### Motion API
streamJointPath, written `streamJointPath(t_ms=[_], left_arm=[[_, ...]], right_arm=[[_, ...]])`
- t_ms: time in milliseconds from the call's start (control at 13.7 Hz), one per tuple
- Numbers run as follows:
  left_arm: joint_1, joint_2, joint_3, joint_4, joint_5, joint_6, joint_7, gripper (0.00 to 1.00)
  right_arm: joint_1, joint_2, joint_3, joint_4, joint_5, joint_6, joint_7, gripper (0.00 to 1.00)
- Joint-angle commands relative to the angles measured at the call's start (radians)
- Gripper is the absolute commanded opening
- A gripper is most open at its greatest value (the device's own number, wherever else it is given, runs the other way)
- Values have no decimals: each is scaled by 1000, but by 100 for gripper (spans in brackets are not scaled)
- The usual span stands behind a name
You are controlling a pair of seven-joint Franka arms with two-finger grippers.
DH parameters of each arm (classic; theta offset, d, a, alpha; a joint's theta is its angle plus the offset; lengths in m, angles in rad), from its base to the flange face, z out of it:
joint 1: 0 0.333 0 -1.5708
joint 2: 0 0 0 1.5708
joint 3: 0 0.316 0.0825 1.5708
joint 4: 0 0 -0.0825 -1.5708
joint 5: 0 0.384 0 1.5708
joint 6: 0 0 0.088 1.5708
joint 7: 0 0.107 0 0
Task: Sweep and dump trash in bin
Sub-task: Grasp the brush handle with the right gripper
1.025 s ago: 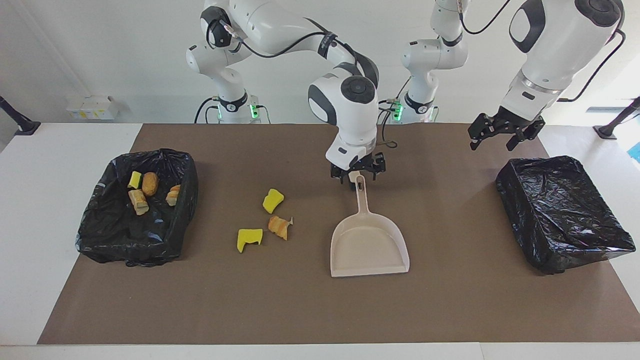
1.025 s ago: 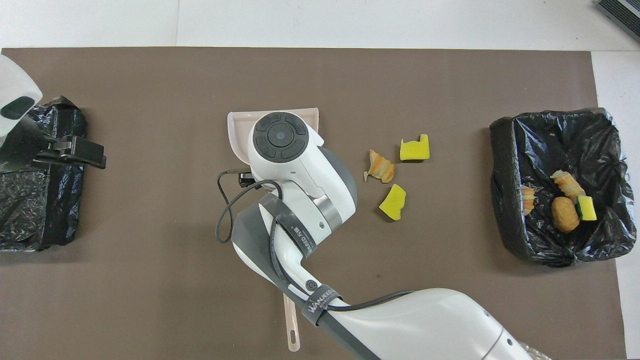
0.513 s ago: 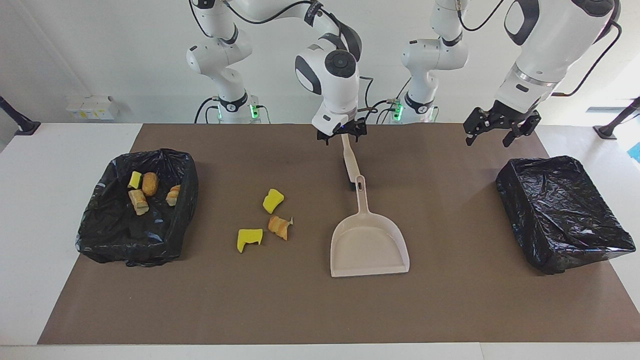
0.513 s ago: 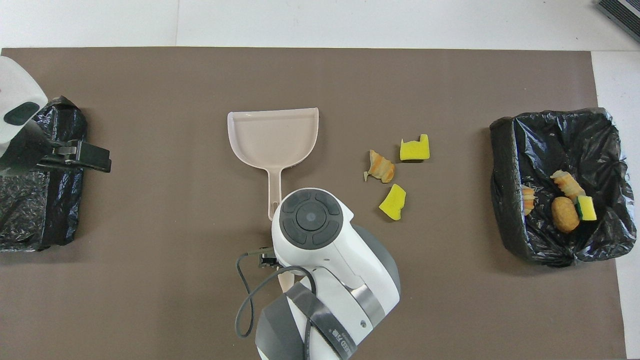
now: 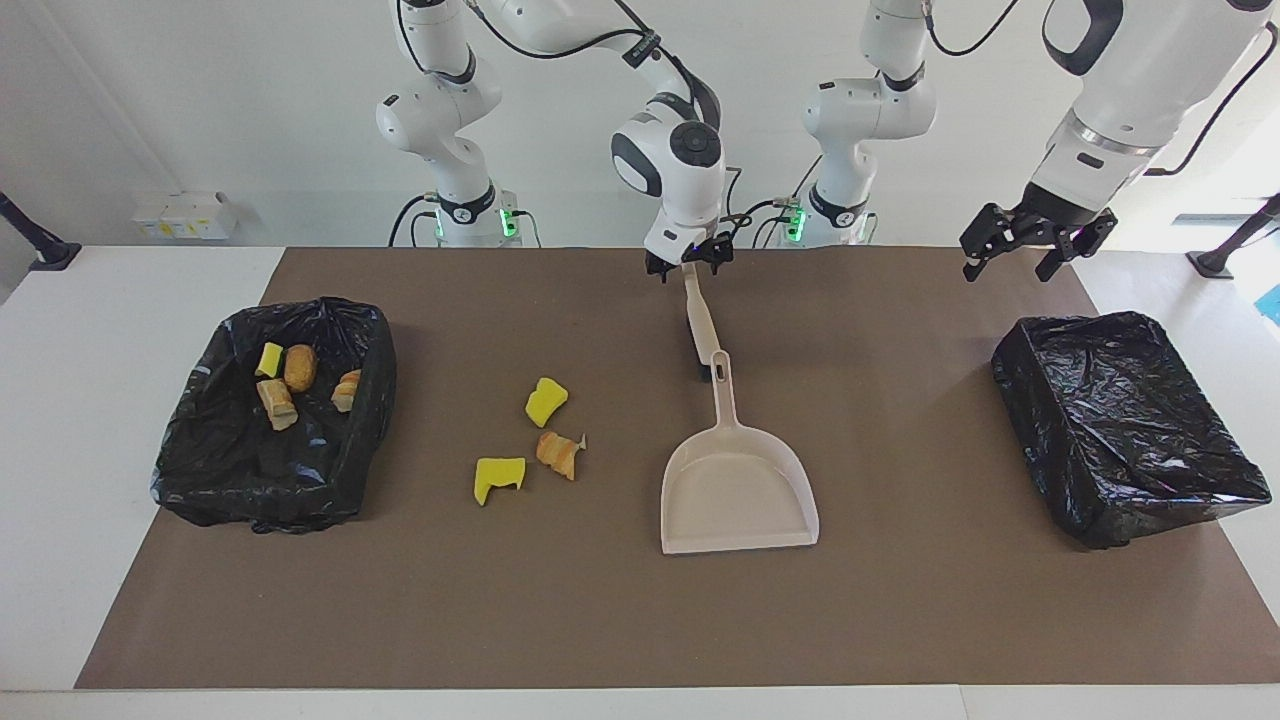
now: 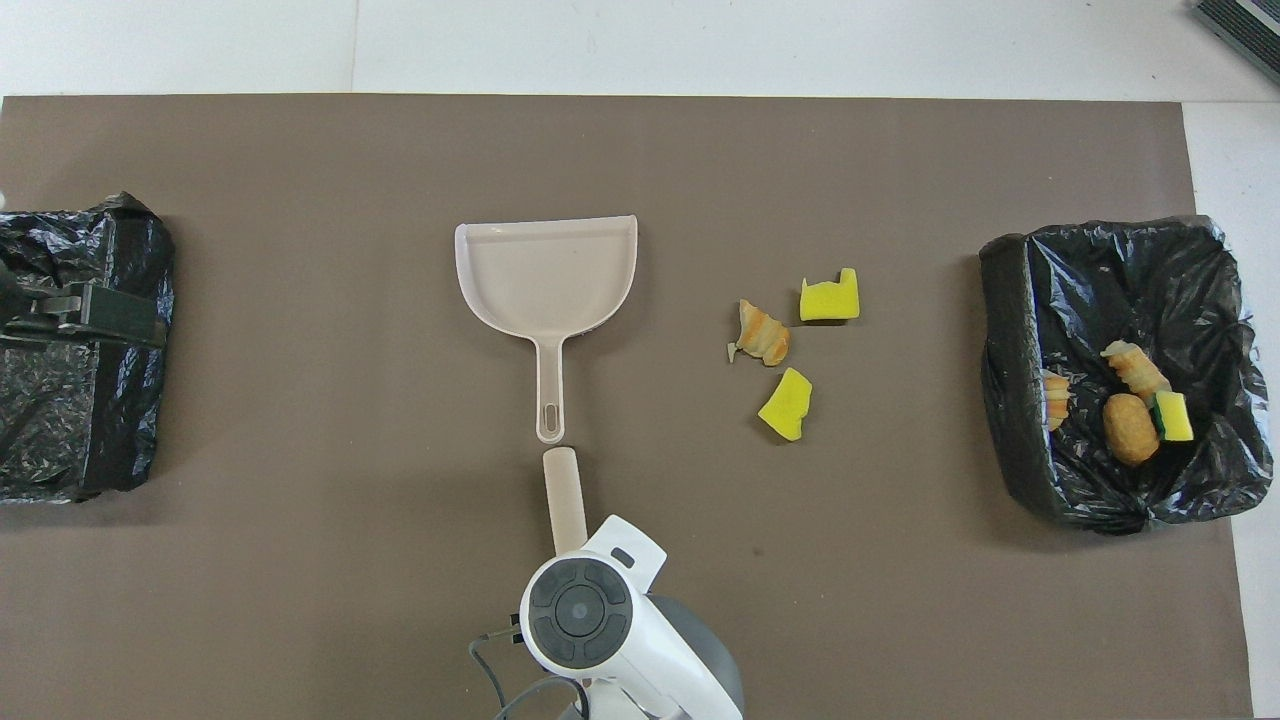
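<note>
Three pieces of trash lie on the brown mat: a yellow wedge (image 5: 546,400) (image 6: 786,403), a striped lump (image 5: 558,455) (image 6: 762,333) and another yellow wedge (image 5: 498,478) (image 6: 829,298). Several more pieces (image 5: 290,380) (image 6: 1130,410) sit in the black-lined bin (image 5: 250,490) (image 6: 1010,420) at the right arm's end. A beige dustpan (image 5: 735,490) (image 6: 545,275) lies beside the loose trash. A beige brush (image 5: 703,320) (image 6: 565,495) lies nearer to the robots, in line with the pan's handle. My right gripper (image 5: 685,264) is open over the brush handle's near end. My left gripper (image 5: 1010,262) (image 6: 100,315) hangs open in the air.
A second black-lined bin (image 5: 1120,420) (image 6: 60,430) stands at the left arm's end of the mat, with the left gripper near its edge facing the mat's middle. White table shows around the mat.
The right gripper left the dustpan's handle and drew back toward the robots, to the brush handle's end. The left gripper drifted slightly toward its end of the table. Dustpan and trash stayed put.
</note>
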State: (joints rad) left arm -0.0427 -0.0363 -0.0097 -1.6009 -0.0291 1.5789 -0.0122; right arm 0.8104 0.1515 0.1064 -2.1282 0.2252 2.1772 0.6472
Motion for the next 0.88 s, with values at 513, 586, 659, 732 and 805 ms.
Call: streamJointPath(t_ms=[513,586,659,732,805], left_arm=[[43,-14,-41,-13,-6,-14,9,100],[41,-14,-41,-13,-6,-20,11,100],[43,-14,-41,-11,-6,-22,11,100],[40,-14,-41,-11,-6,-20,9,100],[40,-14,-41,-11,-5,-20,9,100]], right_arm=[[4,-52,1,-65,20,23,11,0],[1,-47,1,-58,20,24,11,0],[-5,-38,-1,-44,20,24,6,0],[-17,-21,-1,-20,20,23,2,0],[-31,-7,-2,6,20,7,2,0]])
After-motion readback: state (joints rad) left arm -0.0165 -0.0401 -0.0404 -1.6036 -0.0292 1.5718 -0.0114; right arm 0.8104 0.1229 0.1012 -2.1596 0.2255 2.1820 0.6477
